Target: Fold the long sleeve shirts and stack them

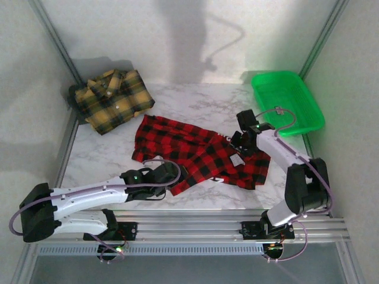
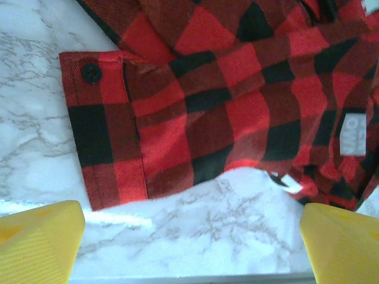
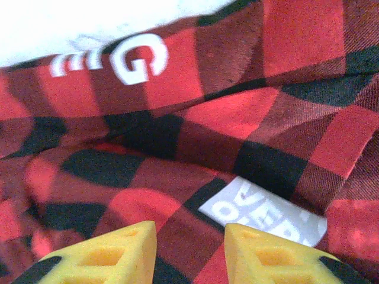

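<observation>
Left end effector [image 2: 189,239] spread wide, right end effector [image 3: 190,242] slightly parted over red shirt [image 1: 201,155]; yellow shirt [image 1: 112,99] makes two, white lettering [image 3: 139,59] cut off.

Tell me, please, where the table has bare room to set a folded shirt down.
Bare marble lies between the yellow shirt and green tray, and left of the red shirt. The centre is crowded: the left hand and right hand are there.

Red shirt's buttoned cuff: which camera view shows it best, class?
Left wrist: the cuff lies flat and close, its dark button clear. Top external shows it small, at the near edge of the red-and-black shirt; right wrist shows folded fabric with white lettering.
</observation>
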Robot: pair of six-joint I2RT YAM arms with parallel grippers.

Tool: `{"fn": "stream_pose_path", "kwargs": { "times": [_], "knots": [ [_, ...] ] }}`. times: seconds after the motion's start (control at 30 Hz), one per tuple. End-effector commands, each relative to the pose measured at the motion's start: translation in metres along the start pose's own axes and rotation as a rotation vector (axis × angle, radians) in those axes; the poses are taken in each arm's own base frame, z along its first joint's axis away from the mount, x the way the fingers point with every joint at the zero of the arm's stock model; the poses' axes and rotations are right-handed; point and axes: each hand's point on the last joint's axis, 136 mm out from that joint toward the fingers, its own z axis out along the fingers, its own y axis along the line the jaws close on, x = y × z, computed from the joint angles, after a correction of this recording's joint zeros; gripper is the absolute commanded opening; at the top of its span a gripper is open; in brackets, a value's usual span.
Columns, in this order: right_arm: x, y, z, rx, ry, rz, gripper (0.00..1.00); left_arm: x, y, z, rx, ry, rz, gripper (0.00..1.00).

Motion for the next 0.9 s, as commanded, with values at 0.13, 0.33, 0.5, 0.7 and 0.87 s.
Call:
{"fn": "stream_pose_path", "kwargs": {
  "times": [0.13, 0.33, 0.5, 0.7, 0.87],
  "knots": [
    [0.021, 0.008, -0.061, -0.126, -0.018, -0.212, 0.74, -0.002, 0.023, 0.040, -0.057, 0.081, -0.129, 0.84],
    [0.033, -0.005, -0.070, -0.129, -0.024, -0.243, 0.85, 0.000, 0.018, 0.078, -0.117, 0.116, -0.059, 0.71],
    [0.036, -0.012, -0.072, -0.118, -0.017, -0.226, 0.86, -0.005, 0.030, 0.084, -0.204, 0.103, 0.025, 0.25],
    [0.038, -0.017, -0.074, -0.116, -0.031, -0.215, 0.88, -0.071, -0.027, 0.021, -0.221, -0.095, 0.220, 0.00],
    [0.033, -0.022, -0.065, -0.094, -0.030, -0.186, 0.92, -0.122, -0.069, -0.019, -0.261, -0.225, 0.434, 0.00]
  ]
}}
